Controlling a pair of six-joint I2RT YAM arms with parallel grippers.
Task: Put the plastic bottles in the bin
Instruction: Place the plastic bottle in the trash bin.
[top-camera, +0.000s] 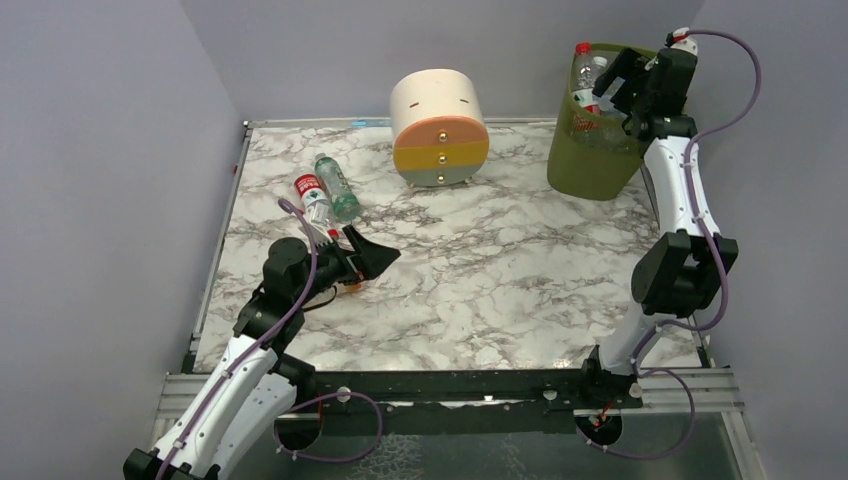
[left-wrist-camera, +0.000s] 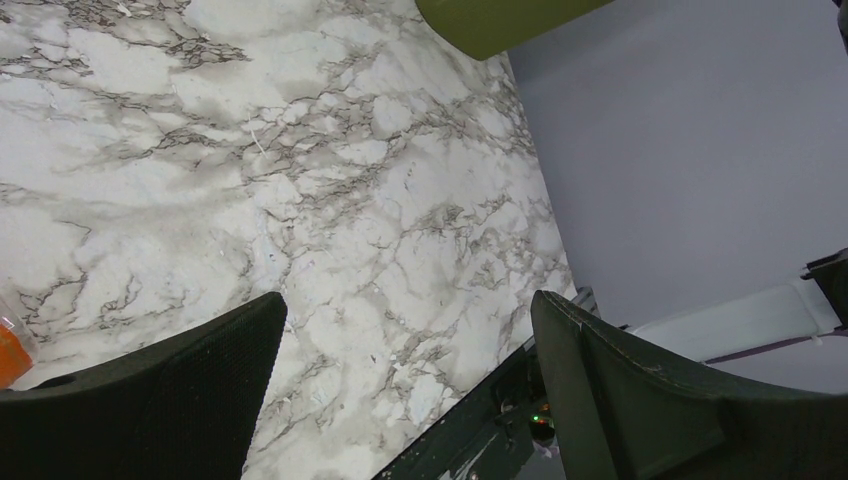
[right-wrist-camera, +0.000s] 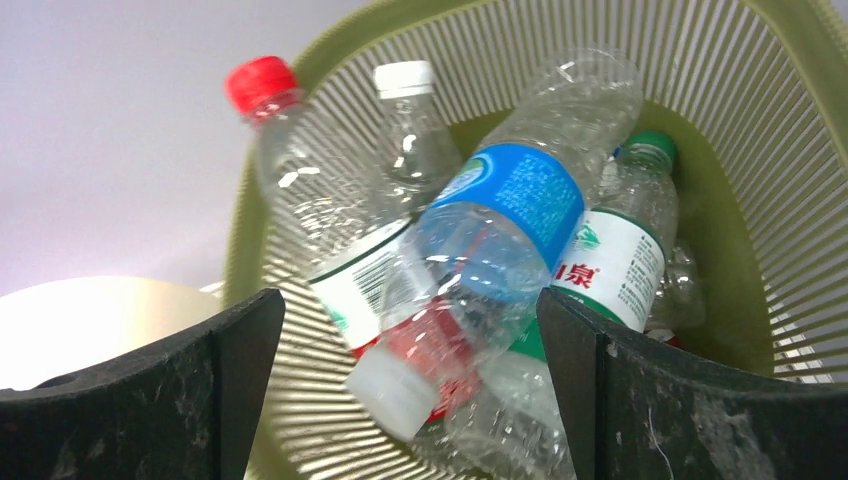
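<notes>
The olive-green mesh bin stands at the back right and holds several clear plastic bottles. My right gripper hovers over its rim, open. In the right wrist view, the open right gripper looks down into the bin. A blurred blue-label bottle with a white cap lies loose below the fingers, on a red-cap bottle and a green-label bottle. A red-label bottle and a green-label bottle lie on the table at left. My left gripper is open and empty just in front of them; it also shows in the left wrist view.
The cream, orange and yellow round drawer unit stands at the back centre. A bit of orange shows beside my left finger; in the top view it lies under the left wrist. Grey walls close in on both sides of the marble table.
</notes>
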